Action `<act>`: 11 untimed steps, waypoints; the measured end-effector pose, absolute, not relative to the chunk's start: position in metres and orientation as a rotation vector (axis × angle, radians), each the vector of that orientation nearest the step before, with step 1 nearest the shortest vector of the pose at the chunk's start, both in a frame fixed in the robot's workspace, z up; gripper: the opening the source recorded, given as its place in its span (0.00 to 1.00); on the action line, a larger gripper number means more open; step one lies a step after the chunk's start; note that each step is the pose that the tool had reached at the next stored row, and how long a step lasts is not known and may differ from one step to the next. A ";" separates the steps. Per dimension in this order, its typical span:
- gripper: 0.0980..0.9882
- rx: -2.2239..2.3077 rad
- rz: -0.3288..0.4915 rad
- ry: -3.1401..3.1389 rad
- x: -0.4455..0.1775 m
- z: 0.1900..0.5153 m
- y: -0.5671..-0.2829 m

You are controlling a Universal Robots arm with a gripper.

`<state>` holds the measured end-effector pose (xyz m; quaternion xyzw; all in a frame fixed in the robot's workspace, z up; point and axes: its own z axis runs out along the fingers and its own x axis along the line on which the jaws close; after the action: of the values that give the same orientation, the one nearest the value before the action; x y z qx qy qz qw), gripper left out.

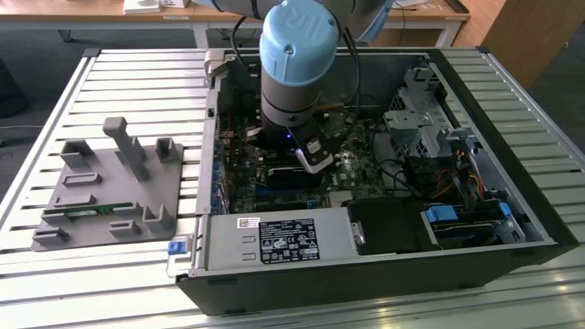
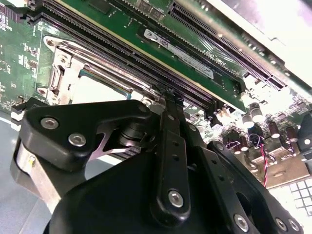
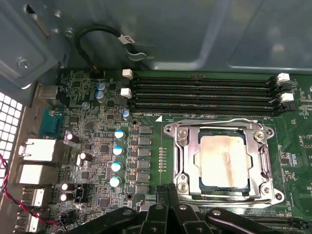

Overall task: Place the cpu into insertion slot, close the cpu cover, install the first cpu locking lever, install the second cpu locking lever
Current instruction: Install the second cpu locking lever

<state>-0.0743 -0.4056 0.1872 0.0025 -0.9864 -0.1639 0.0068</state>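
In the first wrist view the cpu lies flat in the insertion slot, its silver-grey top showing. The cpu cover is down over it, framing the chip. A thin locking lever runs along the socket side nearest the memory slots. My gripper sits just off the socket's edge with its black fingers together and nothing between them. In the second wrist view the gripper tip stands right at the lever, beside the pale cpu. In the exterior view the gripper reaches down inside the open case.
Long black memory slots lie next to the socket. Capacitors and rear ports stand on its other side. The computer case walls surround the board. A grey fixture sits on the slatted table at the exterior view's left.
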 end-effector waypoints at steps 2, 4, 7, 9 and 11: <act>0.01 0.008 -0.512 -3.086 -0.075 0.187 -0.405; 0.01 0.008 -0.512 -3.086 -0.075 0.187 -0.405; 0.01 0.008 -0.514 -3.086 -0.075 0.189 -0.405; 0.01 0.008 -0.513 -3.086 -0.075 0.194 -0.405; 0.01 0.007 -0.513 -3.086 -0.075 0.200 -0.405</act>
<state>-0.0746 -0.4053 0.1998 0.0022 -0.9864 -0.1640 0.0066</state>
